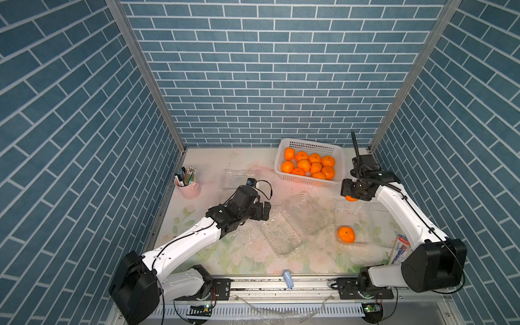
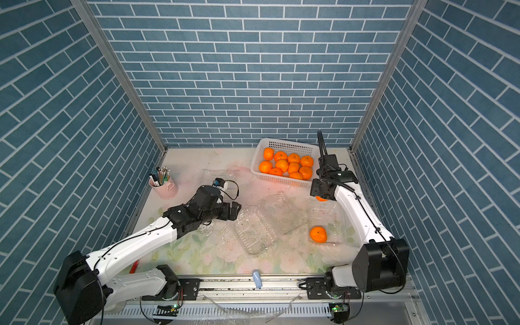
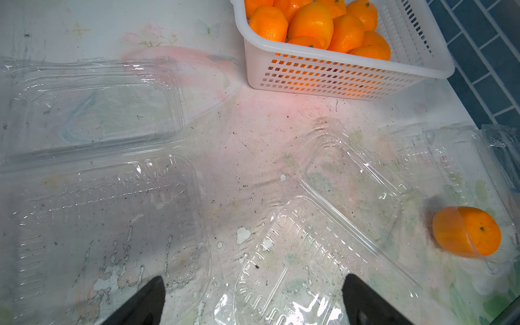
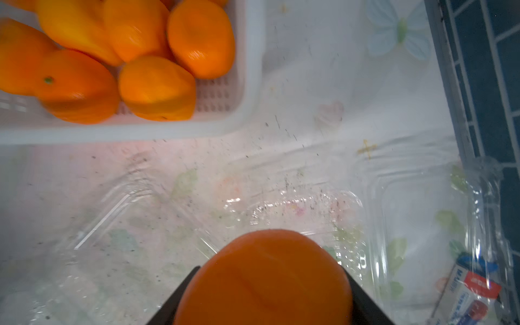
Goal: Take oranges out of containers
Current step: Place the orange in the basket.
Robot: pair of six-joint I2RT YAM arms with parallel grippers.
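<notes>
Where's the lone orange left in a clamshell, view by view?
Both top views: lone orange, inside the clear container beside the right arm.
Left wrist: behind that container's clear wall.
Right wrist: not in it; only the held orange.
Shared landmark: white basket.

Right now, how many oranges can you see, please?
12 oranges: ten in the white basket (others may hide beneath), one in the right gripper, one in the rightmost clear container.
</notes>
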